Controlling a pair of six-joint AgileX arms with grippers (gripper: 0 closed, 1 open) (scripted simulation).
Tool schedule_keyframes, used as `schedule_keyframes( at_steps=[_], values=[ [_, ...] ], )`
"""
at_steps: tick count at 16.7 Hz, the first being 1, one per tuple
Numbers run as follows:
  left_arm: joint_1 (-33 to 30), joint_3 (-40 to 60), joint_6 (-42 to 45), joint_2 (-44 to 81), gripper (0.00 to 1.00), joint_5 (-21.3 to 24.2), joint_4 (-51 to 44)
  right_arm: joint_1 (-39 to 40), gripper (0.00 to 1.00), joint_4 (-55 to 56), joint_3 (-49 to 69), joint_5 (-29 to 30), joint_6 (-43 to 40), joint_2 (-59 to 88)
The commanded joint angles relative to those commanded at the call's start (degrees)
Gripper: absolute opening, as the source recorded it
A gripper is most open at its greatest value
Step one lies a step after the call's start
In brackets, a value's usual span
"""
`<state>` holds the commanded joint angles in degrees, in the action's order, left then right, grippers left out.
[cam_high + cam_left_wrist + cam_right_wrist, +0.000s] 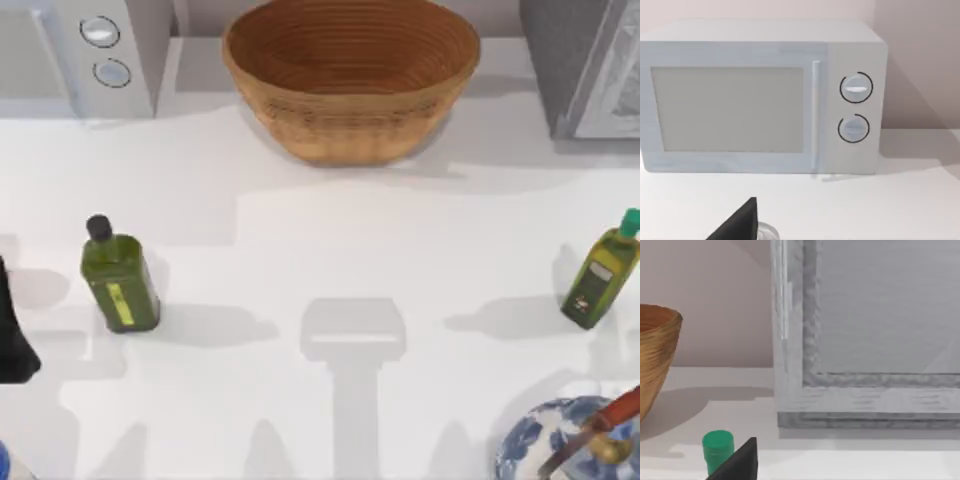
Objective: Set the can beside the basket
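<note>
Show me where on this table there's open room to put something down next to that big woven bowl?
The widest bare stretch is the table's middle, in front of the basket and between the two green bottles. Narrower strips flank the basket: one toward the microwave, one toward the grey appliance. The near right corner is crowded by the patterned bowl.

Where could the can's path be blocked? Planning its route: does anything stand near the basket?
Nothing visible blocks the table in front of the basket. The microwave and a grey box flank it, apart; the left green bottle and right green bottle stand well forward.
</note>
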<state>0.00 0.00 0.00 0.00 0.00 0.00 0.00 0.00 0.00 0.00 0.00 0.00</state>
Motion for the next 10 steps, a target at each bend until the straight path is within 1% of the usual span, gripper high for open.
schedule_keyframes(
  at_steps=[3,5,7,10],
  values=[
    [0.2,0.5,0.4,0.6,1.0,0.0,-0.4,0.0,1.0,0.0,0.0,0.0,0.0,0.0],
    [1.1,3.2,2.5,3.5,1.0,0.1,-2.6,0.0,1.0,0.0,0.0,0.0,0.0,0.0],
    [2.4,7.9,6.0,8.7,1.0,0.3,-6.3,0.0,1.0,0.0,0.0,0.0,0.0,0.0],
    [5.0,18.3,13.1,20.3,1.0,0.5,-14.1,0.0,1.0,0.0,0.0,0.0,0.0,0.0]
  ],
)
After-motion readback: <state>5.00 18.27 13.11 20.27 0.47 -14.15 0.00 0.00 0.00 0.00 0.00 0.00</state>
